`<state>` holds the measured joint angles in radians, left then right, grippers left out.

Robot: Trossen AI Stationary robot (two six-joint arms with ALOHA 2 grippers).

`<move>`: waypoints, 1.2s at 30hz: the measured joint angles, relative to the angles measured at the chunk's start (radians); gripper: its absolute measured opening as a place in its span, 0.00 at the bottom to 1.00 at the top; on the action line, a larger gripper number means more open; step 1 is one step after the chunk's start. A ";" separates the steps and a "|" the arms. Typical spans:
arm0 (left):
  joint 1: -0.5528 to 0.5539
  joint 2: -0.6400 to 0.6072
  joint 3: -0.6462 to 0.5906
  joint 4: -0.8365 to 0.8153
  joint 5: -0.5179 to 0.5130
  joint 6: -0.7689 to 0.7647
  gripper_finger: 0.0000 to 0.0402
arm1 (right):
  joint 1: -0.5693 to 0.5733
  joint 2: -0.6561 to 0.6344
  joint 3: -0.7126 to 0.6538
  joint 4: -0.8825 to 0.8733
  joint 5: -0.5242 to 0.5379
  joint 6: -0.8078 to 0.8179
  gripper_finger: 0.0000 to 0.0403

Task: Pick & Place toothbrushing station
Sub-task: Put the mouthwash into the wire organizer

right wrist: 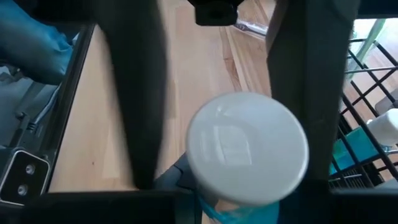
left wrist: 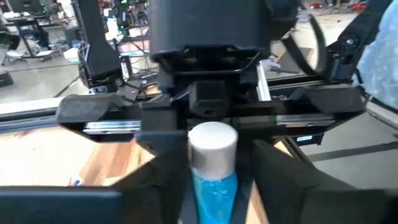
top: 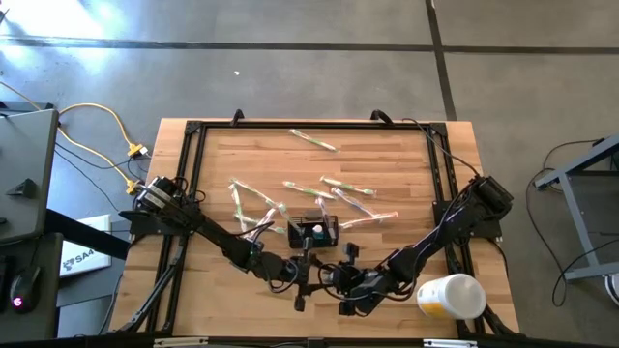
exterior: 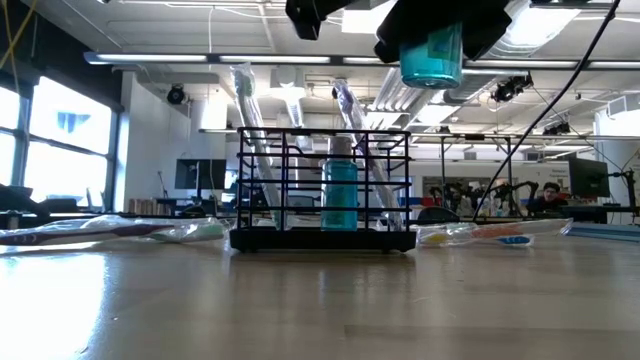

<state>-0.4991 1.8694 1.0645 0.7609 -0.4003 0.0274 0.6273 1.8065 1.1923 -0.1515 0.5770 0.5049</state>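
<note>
The toothbrushing station (top: pixel 315 232) is a small black wire caddy standing on the wooden table, near its middle. In the low view the station (exterior: pixel 325 190) holds an upright teal tube (exterior: pixel 340 195) and wrapped toothbrushes. My two grippers meet nose to nose just near of it, high above the table. My right gripper (top: pixel 337 283) is shut on a second teal tube (exterior: pixel 432 55) with a white cap (right wrist: pixel 247 149). My left gripper (top: pixel 309 280) faces it, level and open, its fingers on either side of that tube (left wrist: pixel 214 190). My right gripper pinches the teal tube's body (left wrist: pixel 214 180), just below the white cap (left wrist: pixel 212 146), between its two fingers. The fingers lie along the tube, slanting down, with the cap back toward the gripper's palm. The tube is lifted clear of the table. Whether my left gripper touches the tube, I cannot tell.
Several wrapped toothbrushes (top: pixel 343 186) lie scattered on the far half of the table, one (top: pixel 314 140) near the far edge. A white-and-yellow cup (top: pixel 452 296) lies on its side at the near right corner. A black frame (top: pixel 193 145) runs round the tabletop.
</note>
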 joint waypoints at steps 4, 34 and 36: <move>0.016 0.000 0.002 -0.001 0.046 -0.007 0.55 | -0.002 0.000 -0.001 -0.006 0.000 0.000 0.15; 0.028 0.000 0.018 -0.001 0.087 0.070 0.19 | -0.002 0.000 0.000 0.005 -0.034 -0.005 0.27; 0.021 0.000 0.018 0.003 0.080 0.076 0.19 | -0.002 0.000 0.000 0.004 -0.034 -0.004 0.29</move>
<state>-0.4778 1.8694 1.0828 0.7636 -0.3206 0.1033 0.6250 1.8065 1.1927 -0.1475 0.5430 0.5011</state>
